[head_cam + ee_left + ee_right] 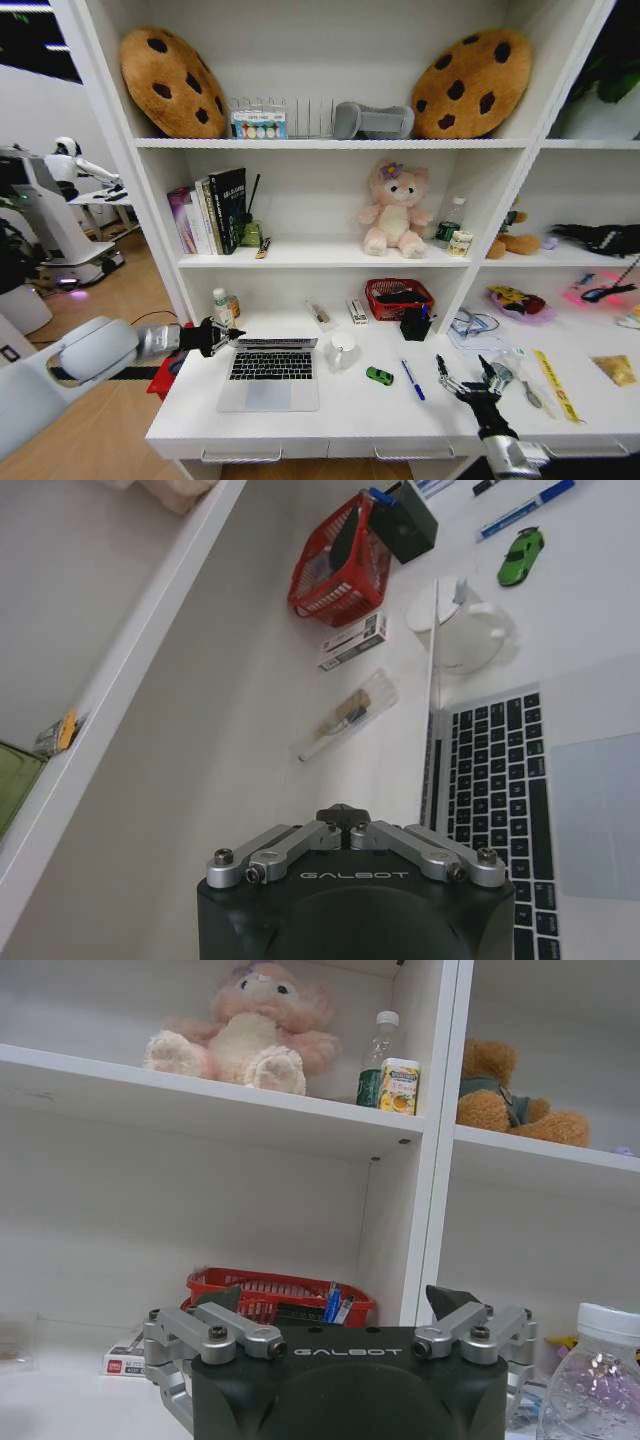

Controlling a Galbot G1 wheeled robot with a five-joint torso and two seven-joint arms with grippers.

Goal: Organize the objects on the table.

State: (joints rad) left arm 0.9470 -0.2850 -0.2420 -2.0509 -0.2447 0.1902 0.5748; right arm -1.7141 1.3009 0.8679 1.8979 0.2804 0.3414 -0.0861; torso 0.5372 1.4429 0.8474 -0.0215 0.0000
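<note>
One laptop (270,372), one car (379,376), one pen (412,380) on the bench (350,420). Left tool (226,337) together at nine o'clock; right tool (468,377) apart, facing a basket (270,1295).

White built-in shelving (330,143) over a wood-toned floor (100,300).
Two cookie-shaped cushions (172,82) are leaning on the top shelf — a pink plush (395,210) is sitting one shelf lower, books (212,212) standing to its left — and a pale wall (40,110) is showing at the far left.
</note>
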